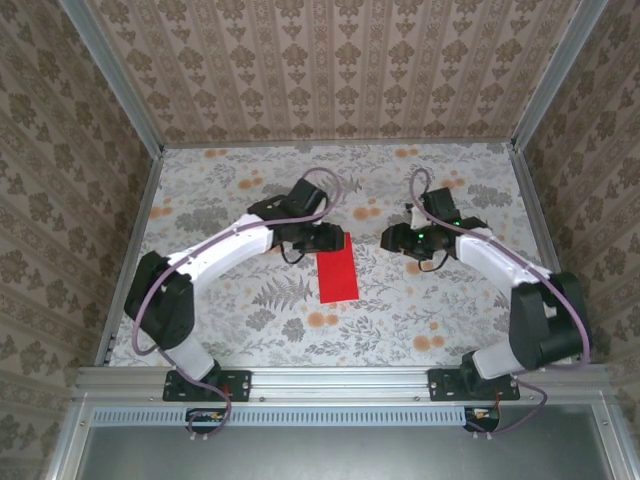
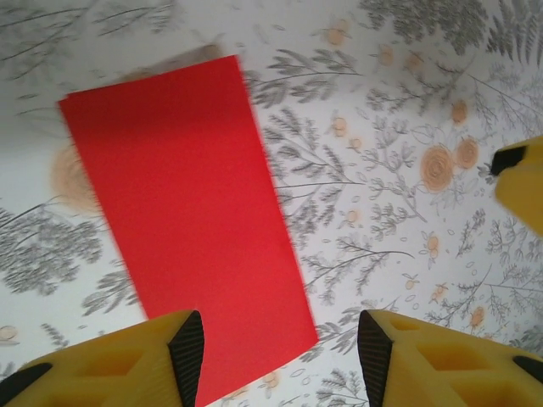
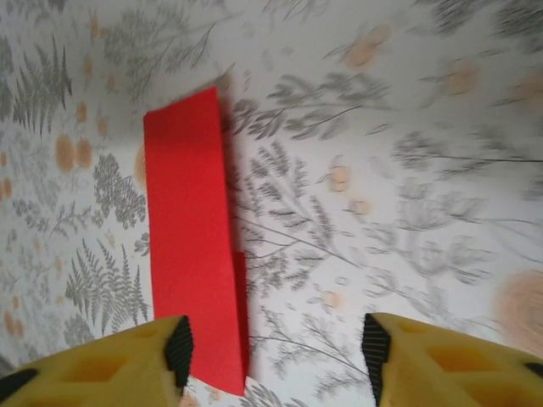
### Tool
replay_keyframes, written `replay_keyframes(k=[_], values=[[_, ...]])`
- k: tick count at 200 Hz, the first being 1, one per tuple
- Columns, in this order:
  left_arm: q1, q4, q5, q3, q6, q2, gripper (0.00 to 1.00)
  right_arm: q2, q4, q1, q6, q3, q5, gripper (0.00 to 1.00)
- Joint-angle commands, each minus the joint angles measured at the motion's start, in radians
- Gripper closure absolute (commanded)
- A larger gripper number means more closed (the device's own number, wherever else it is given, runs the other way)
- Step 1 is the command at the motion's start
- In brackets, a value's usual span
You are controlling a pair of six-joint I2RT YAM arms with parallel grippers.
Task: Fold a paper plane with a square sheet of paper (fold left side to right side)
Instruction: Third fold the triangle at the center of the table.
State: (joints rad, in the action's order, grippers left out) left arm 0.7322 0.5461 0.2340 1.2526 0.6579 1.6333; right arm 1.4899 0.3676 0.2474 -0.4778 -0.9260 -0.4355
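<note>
One folded red sheet of paper (image 1: 337, 275) lies mid-frame on the bench (image 1: 250, 335). Two arms flank its upper end. The left end effector (image 2: 280, 339) and the right end effector (image 3: 271, 343) both stand spread.

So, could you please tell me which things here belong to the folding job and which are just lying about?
Job: paper, left gripper, right gripper.
Just there: flowered tabletop, patterned walls.
</note>
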Motion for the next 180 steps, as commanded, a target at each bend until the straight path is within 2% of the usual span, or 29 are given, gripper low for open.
replay_keyframes(k=[1, 37, 91, 180], values=[[-0.061, -0.116, 0.102, -0.133, 0.034, -0.047, 0.46, 0.09, -0.091, 0.068, -0.038, -0.084, -0.059, 0.47], [-0.112, -0.199, 0.174, -0.247, 0.071, -0.061, 0.46, 0.249, -0.127, 0.136, -0.04, -0.197, -0.033, 0.52], [-0.122, -0.245, 0.191, -0.299, 0.097, -0.01, 0.46, 0.444, -0.116, 0.169, -0.032, -0.339, -0.052, 0.57], [-0.107, -0.267, 0.235, -0.296, 0.114, 0.087, 0.45, 0.546, -0.06, 0.17, 0.019, -0.357, -0.006, 0.59]])
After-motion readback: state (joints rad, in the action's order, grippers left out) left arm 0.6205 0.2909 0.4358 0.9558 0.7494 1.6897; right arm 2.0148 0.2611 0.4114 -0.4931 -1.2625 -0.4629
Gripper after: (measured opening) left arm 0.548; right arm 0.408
